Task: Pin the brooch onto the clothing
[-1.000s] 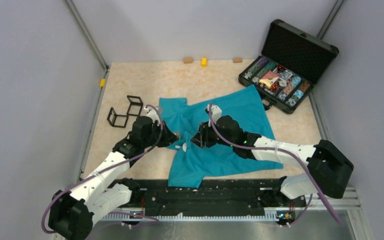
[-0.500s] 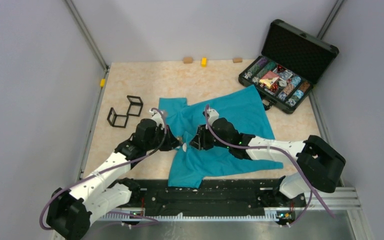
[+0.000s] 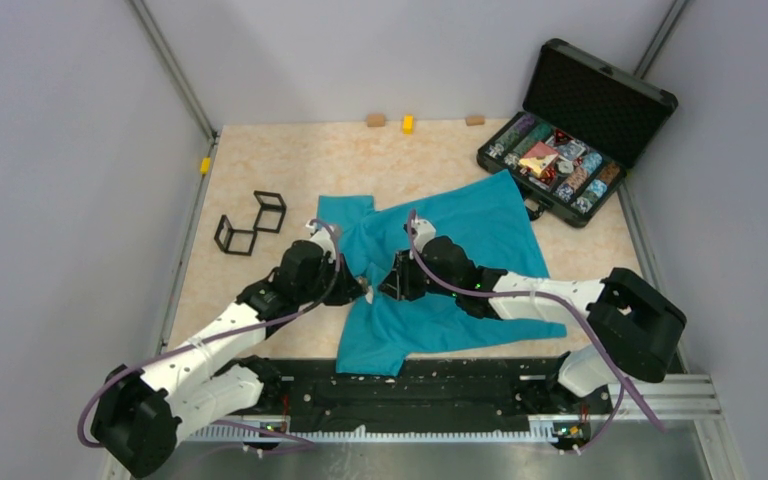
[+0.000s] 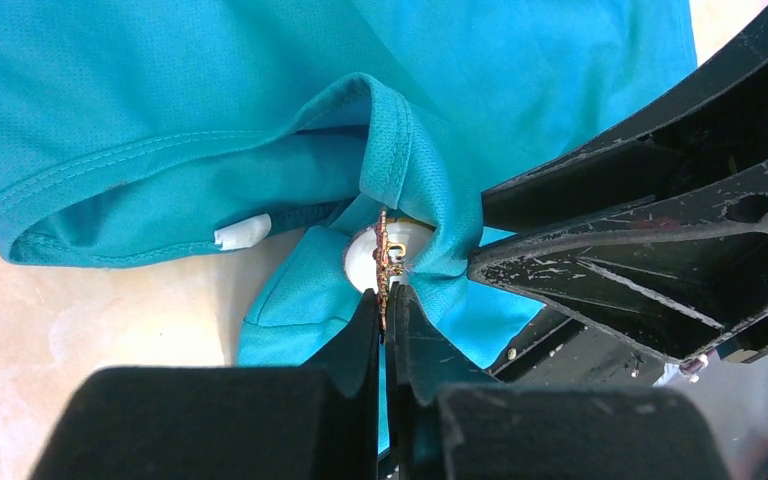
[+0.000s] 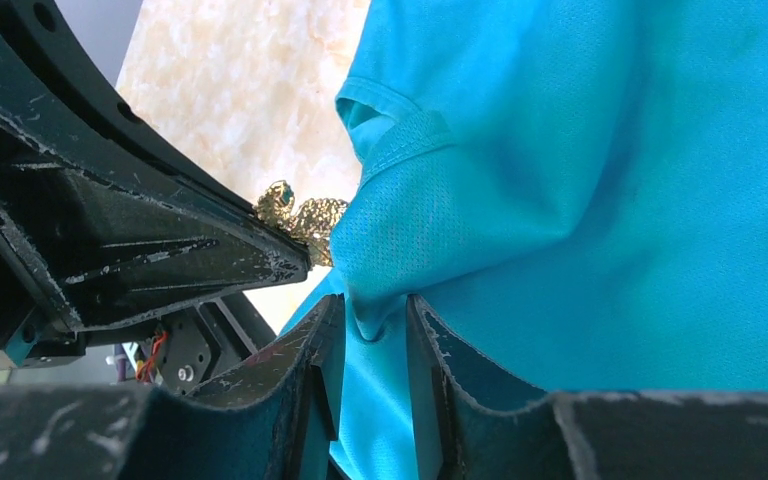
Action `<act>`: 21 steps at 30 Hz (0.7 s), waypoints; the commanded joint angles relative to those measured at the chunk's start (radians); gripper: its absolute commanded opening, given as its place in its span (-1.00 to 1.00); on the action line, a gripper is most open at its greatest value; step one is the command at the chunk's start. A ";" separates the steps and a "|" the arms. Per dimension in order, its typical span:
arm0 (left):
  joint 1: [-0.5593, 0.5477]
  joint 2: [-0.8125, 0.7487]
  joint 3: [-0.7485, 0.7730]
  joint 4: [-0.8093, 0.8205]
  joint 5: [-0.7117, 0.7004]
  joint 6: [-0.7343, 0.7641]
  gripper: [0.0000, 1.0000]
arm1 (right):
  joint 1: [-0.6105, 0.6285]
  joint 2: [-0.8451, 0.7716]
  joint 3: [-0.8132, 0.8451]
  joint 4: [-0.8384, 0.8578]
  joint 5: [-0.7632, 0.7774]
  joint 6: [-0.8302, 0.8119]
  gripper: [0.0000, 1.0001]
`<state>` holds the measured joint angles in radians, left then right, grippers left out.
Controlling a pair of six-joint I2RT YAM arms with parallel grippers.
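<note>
The brooch [image 4: 384,262] is clamped in the left tool [image 4: 382,310] against a fold of the shirt [image 4: 520,70], which the right tool [image 5: 373,325] at 3 o'clock is closing on; pinning is judged unfinished.

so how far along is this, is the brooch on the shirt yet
Done: the left gripper is shut on the brooch, and the right gripper is closing on a fold of the teal T-shirt by the collar. In hand: the brooch is held against that fold. Left: no view shows the pin through the fabric or its clasp closed, so piercing, fastening and letting go likely remain.
</note>
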<state>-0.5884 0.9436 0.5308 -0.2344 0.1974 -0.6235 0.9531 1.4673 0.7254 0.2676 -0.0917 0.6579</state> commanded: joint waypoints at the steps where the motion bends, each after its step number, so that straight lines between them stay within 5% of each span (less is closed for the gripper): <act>1: -0.021 0.014 0.042 0.014 -0.038 -0.003 -1.00 | 0.009 0.010 0.030 0.025 -0.007 -0.003 -0.40; 4: -0.033 0.022 0.049 0.007 -0.049 -0.001 -1.00 | 0.009 0.013 0.029 0.036 -0.018 0.000 -0.51; 8: -0.057 0.037 0.075 -0.018 -0.087 0.012 -1.00 | 0.009 0.012 0.027 0.057 -0.022 0.006 -1.00; 21: -0.154 0.125 0.171 -0.138 -0.246 0.048 -1.00 | 0.009 -0.038 -0.003 0.120 0.005 0.008 -1.00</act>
<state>-0.7139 1.0512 0.6434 -0.3439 0.0364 -0.5949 0.9531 1.4734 0.7250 0.3214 -0.1059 0.6628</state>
